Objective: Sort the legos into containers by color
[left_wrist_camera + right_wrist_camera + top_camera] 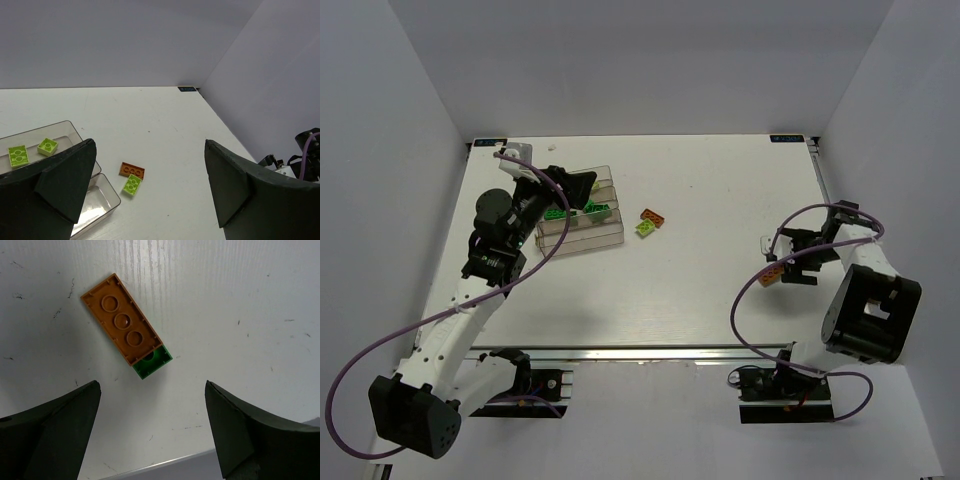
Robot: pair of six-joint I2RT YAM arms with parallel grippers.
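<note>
The clear containers (582, 232) stand at the left, holding dark green bricks (557, 212) and, in the left wrist view, two lime bricks (18, 155). My left gripper (580, 188) hovers open and empty over them; its jaws stand wide apart in the left wrist view (150, 192). An orange brick (653, 216) and a lime brick (645, 228) lie touching on the table to the containers' right, also in the left wrist view (132, 170). My right gripper (786, 263) is open above an upside-down orange brick (125, 320) joined to a dark green brick (152, 362).
The table's right edge lies close to my right gripper. White walls close in the table at the back and both sides. An empty bin (100, 200) of the cluster sits closest to the loose pair.
</note>
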